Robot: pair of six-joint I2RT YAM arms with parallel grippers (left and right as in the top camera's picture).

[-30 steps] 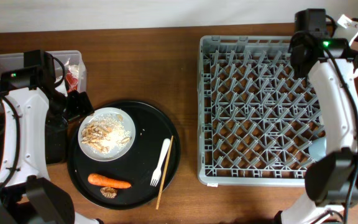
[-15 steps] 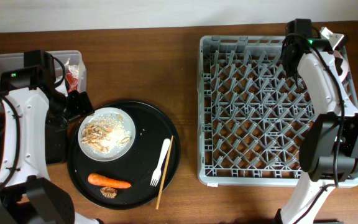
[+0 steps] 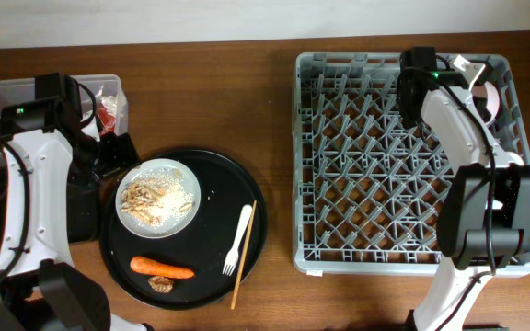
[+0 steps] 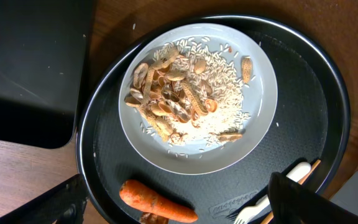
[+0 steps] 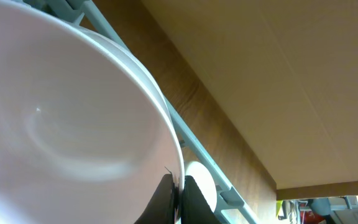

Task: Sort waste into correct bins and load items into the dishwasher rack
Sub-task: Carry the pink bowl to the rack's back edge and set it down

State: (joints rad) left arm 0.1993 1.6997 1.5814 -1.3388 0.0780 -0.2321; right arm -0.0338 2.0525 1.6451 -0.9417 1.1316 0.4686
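My right gripper (image 3: 477,81) is shut on the rim of the small white bowl (image 3: 489,97) over the back right corner of the grey dishwasher rack (image 3: 339,165). In the right wrist view the fingers (image 5: 179,186) pinch the bowl's edge (image 5: 73,112). My left gripper (image 3: 110,154) is open and empty beside the white plate (image 3: 184,175) of beige food scraps (image 4: 179,99). Its fingers (image 4: 185,202) hover by the plate's left edge. The carrot (image 3: 161,268), brown morsel (image 3: 161,284), white fork (image 3: 237,241) and chopsticks (image 3: 245,257) lie on the round black tray (image 3: 233,179).
The clear tub (image 3: 7,97) at the back left holds the red-and-white wrapper (image 3: 109,110). The shallow black tray (image 3: 83,216) lies left of the round tray, partly under my left arm. My right arm reaches across the rack's right side.
My right gripper has swung left and inward over the rack's back right corner with the bowl. The left arm has not moved.
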